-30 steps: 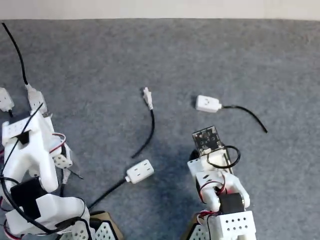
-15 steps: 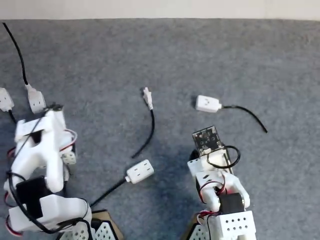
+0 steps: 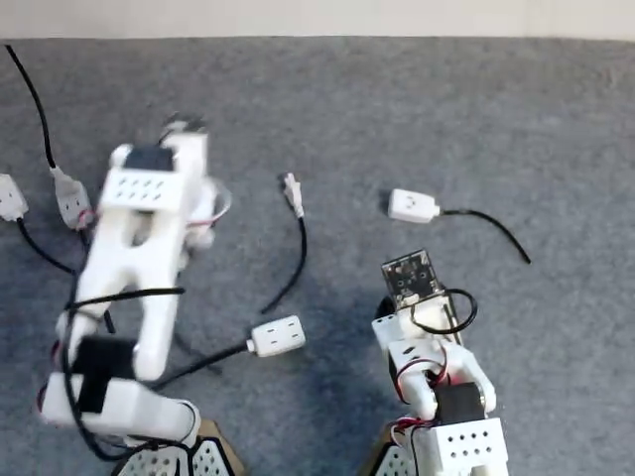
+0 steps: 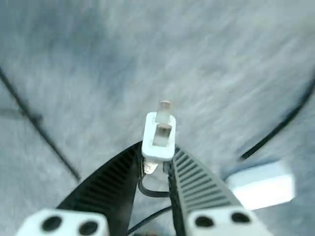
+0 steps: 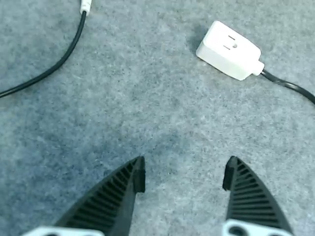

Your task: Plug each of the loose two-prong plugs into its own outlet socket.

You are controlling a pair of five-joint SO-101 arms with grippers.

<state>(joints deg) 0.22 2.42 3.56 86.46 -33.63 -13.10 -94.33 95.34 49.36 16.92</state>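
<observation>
Over the bench (image 3: 397,99), clenches a two-prong plug (image 4: 158,132) in the left end effector (image 4: 156,153). Hangs the right end effector (image 5: 184,173) released near an outlet socket (image 5: 229,50). Seemingly has one plug seated already, with the other plugging left to do.

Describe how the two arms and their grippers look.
Both arms are white plastic segments with black servo blocks. The left arm has looping black cables and thin red wires; the right arm carries a dark circuit board, a black cable loop and red wires. The left gripper and right gripper have black ribbed, tapering fingers on white bases.
</observation>
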